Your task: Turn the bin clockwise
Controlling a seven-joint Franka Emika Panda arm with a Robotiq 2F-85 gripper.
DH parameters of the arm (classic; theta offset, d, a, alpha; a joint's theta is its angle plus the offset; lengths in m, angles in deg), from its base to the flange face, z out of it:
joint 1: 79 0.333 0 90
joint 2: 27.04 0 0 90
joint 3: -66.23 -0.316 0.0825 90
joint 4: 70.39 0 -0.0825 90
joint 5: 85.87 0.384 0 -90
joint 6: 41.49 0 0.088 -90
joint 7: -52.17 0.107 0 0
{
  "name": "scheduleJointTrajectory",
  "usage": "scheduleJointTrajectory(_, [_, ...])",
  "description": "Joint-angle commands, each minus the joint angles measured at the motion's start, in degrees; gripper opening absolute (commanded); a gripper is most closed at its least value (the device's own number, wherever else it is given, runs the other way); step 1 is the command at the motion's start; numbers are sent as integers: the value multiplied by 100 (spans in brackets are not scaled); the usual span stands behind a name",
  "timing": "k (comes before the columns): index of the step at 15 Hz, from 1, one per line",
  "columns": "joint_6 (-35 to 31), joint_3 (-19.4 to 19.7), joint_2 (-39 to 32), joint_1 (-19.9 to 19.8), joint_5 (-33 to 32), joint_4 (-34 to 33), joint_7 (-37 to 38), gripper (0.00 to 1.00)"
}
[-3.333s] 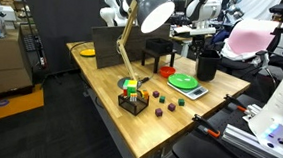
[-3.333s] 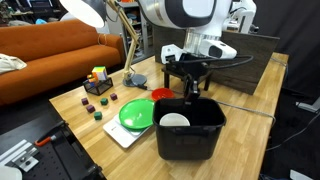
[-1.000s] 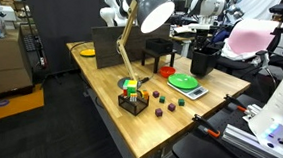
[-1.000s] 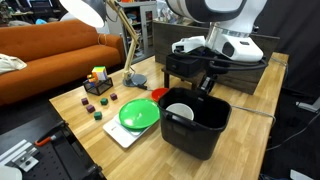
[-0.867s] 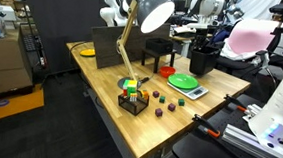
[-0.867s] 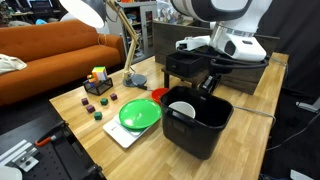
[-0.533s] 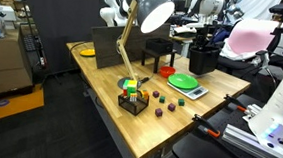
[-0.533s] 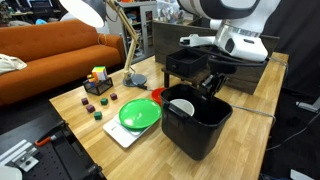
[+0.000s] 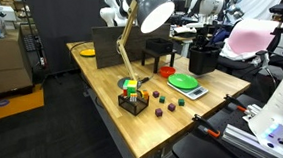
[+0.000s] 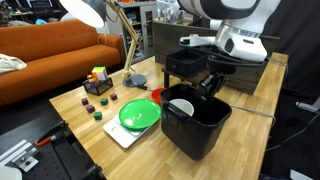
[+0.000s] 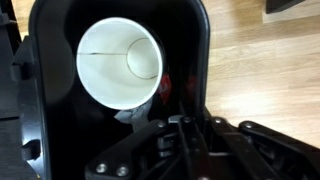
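The jaws hang at the far side of the bin (image 10: 200,135), apparently one finger inside the wall and one outside. It is black on black in every view, but the gripper (image 10: 211,84) pinches the rim rather than merely straddling it.

In the wrist view the bin's long axis runs along the wall that the gripper is at, with a white cup (image 11: 120,62) lying inside, mouth up toward the camera. The gripper therefore sits at one long side, and nearly the whole bin lies beyond it toward the near side. That should give a good lever for swinging it clockwise.

The bin hangs tilted from the gripper, just right of the green plate (image 10: 138,113) and just nearer than the black stand (image 10: 185,62). Both neighbours are close enough to be brushed by a swinging corner.
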Motion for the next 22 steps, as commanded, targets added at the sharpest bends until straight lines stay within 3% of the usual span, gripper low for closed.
scheduleJointTrajectory(1, [9,-65,1,-63,-37,-17,21,2])
scheduleJointTrajectory(12, [94,57,84,-92,183,120,2684,2])
scheduleJointTrajectory(14, [10,28,-25,-92,7,58,2620,2])
scheduleJointTrajectory(15, [2,24,-33,-90,-1,76,2650,9])
scheduleJointTrajectory(21, [-2,18,-39,-88,-6,76,2649,9])
scheduleJointTrajectory(22, [-2,18,-39,-88,-6,76,2649,2])
